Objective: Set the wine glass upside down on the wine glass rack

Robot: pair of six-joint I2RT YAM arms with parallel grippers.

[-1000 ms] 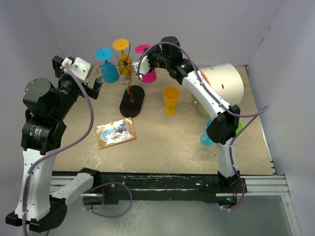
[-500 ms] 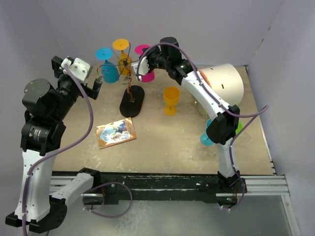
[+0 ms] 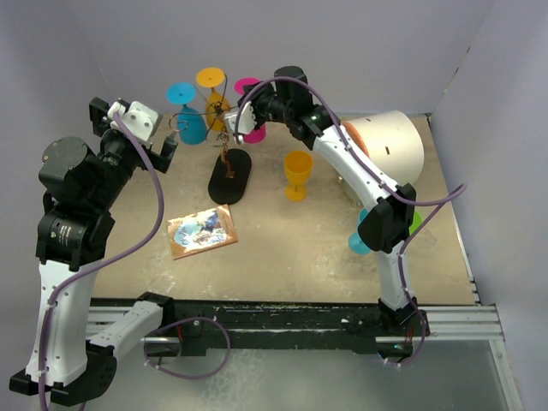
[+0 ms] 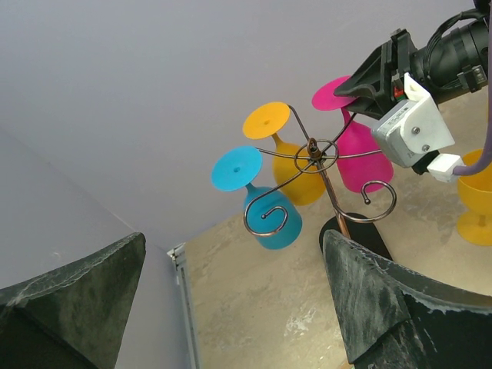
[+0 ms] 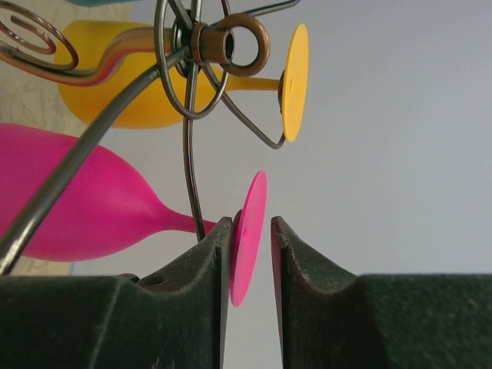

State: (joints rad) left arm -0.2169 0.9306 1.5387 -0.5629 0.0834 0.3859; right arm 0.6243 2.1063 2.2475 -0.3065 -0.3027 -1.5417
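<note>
**A:** Where is the pink wine glass (image 4: 360, 157)?

**B:** It hangs bowl-down on the right side of the wine glass rack (image 4: 317, 151), foot uppermost, its stem beside one of the wire arms. The rack stands far and a little left of middle on the counter (image 3: 291, 248), close to the back wall (image 3: 342, 43).

**A:** And the right pincer (image 5: 252, 223)?

**B:** It straddles the rim of the pink foot with its jaws slightly parted. One pad (image 5: 207, 269) meets the disc and a sliver of daylight shows on the other side, so it is not clenched. A wire of the rack runs down just beside that pad.

**A:** What are the neighbours?

**B:** A blue glass (image 4: 270, 221) hangs on the left and a yellow-orange glass (image 4: 301, 183) on the far side, both bowl-down. Their feet sit apart from the pink one. The pink and yellow-orange bowls look close, but I cannot tell whether they touch.

**A:** The left pincer (image 4: 234, 246)?

**B:** It is spread wide and holds nothing. It sits just left of the rack, near the wire curl by the blue glass and apart from it.

**A:** Any room to move?

**B:** An upright orange goblet (image 3: 298, 174) stands right of the rack's black base, with bare counter between them. A picture card (image 3: 202, 231) lies near-left of the base. A white cone (image 3: 396, 141) fills the far right corner. Bare counter runs across the near middle.
</note>
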